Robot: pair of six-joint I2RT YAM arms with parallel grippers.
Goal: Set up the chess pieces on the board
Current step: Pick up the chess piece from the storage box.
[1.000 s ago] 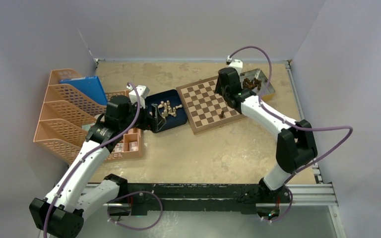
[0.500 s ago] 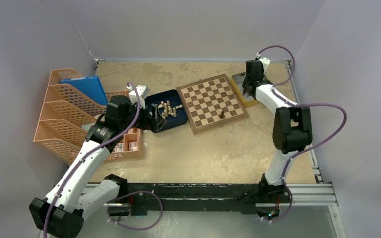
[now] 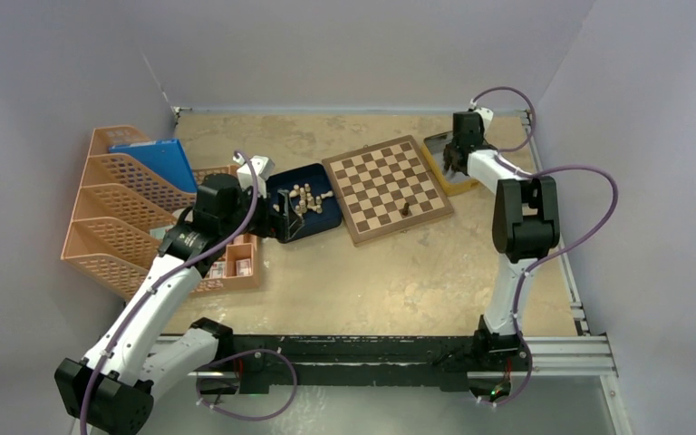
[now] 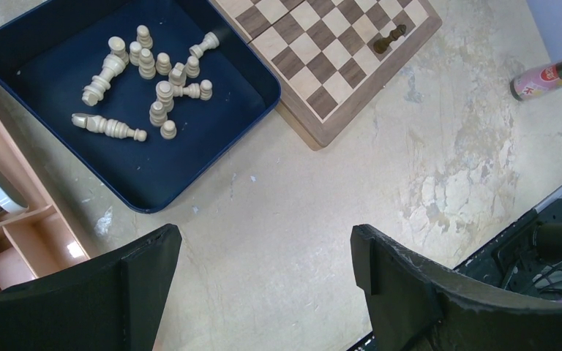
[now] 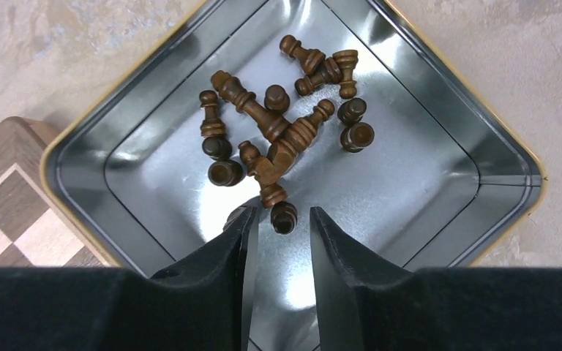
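The board (image 3: 385,188) lies in the middle of the table with one dark piece (image 3: 405,208) standing near its right front edge; the left wrist view shows the same piece (image 4: 388,40). Several dark chess pieces (image 5: 278,139) lie heaped in a silver tin (image 5: 439,175). My right gripper (image 5: 282,213) hangs low in the tin. Its jaws are narrowly apart around a small dark pawn (image 5: 284,219), with slim gaps on both sides. My left gripper (image 4: 265,252) stands wide open over bare table, in front of the blue tray (image 4: 146,197) of cream pieces (image 4: 157,80).
Orange file racks (image 3: 118,208) with a blue folder (image 3: 159,159) fill the left side. A small orange compartment box (image 3: 236,263) sits by my left arm. A pink tube (image 4: 552,73) lies on the table right of the board. The tin (image 3: 437,142) touches the board's far right corner.
My right arm swung from the board's right edge back over the tin and lowered into it, its jaws narrowing around a pawn. The left arm has not moved.
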